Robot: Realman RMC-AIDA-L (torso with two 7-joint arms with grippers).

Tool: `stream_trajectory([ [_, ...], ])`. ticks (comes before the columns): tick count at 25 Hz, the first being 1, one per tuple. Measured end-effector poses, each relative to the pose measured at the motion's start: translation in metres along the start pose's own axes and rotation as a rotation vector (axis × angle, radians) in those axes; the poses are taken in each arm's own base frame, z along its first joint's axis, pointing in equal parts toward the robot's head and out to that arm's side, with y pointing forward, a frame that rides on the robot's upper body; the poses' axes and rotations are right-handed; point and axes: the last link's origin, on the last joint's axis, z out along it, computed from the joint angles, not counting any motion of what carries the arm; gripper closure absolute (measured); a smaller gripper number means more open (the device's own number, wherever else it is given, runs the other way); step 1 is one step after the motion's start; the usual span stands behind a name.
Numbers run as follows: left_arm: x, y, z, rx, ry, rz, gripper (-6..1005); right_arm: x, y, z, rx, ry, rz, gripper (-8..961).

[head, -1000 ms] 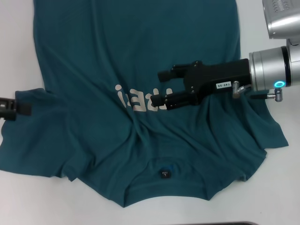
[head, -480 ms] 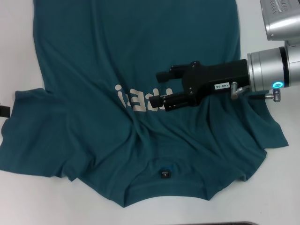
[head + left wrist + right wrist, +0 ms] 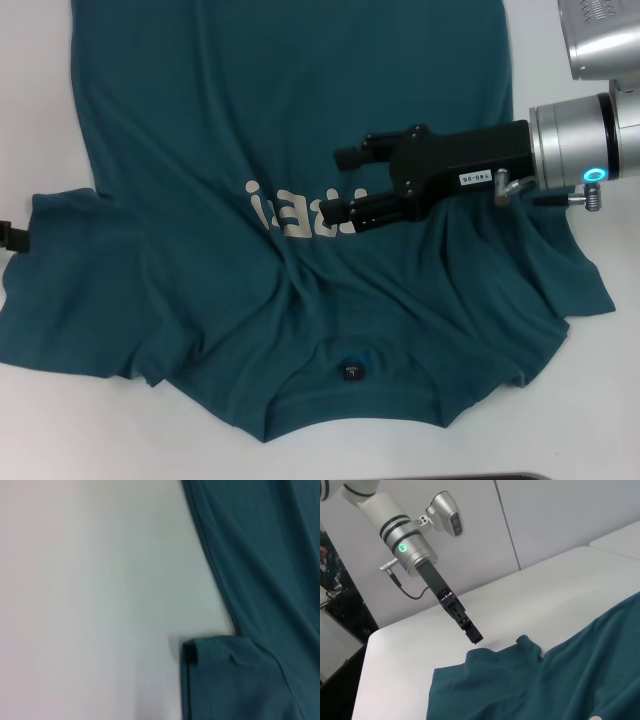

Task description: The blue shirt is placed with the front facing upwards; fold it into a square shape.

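The blue shirt [image 3: 200,120] lies spread on the white table, front up, with cream lettering [image 3: 285,215] on the chest and a black neck label [image 3: 351,372] at the near collar. My right gripper [image 3: 342,186] hangs over the chest beside the lettering, open, with nothing between its fingers. Only the tip of my left gripper [image 3: 10,238] shows at the left edge, just off the rumpled left sleeve [image 3: 70,280]. The right wrist view shows the left gripper [image 3: 471,634] poised above the table next to the sleeve's corner [image 3: 522,642]. The left wrist view shows the sleeve hem [image 3: 220,675].
Bare white table [image 3: 35,100] runs along the shirt's left side, and more table [image 3: 580,380] lies at the near right. A dark strip [image 3: 450,477] marks the table's near edge. Light wall panels [image 3: 560,515] stand behind the table.
My left gripper has drawn back to the left, off the sleeve, until only its tip shows. The right gripper has stayed in place. The shirt has stayed put.
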Motion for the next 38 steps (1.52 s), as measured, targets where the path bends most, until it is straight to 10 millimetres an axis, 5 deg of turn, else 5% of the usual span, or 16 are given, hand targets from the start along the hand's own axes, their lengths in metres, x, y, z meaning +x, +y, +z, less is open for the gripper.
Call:
stream_trajectory([
  [38,0.002,0.017,0.018,-0.020,-0.085,0.029,157,-0.005,-0.001,0.002,-0.004,0.001,-0.008,71],
])
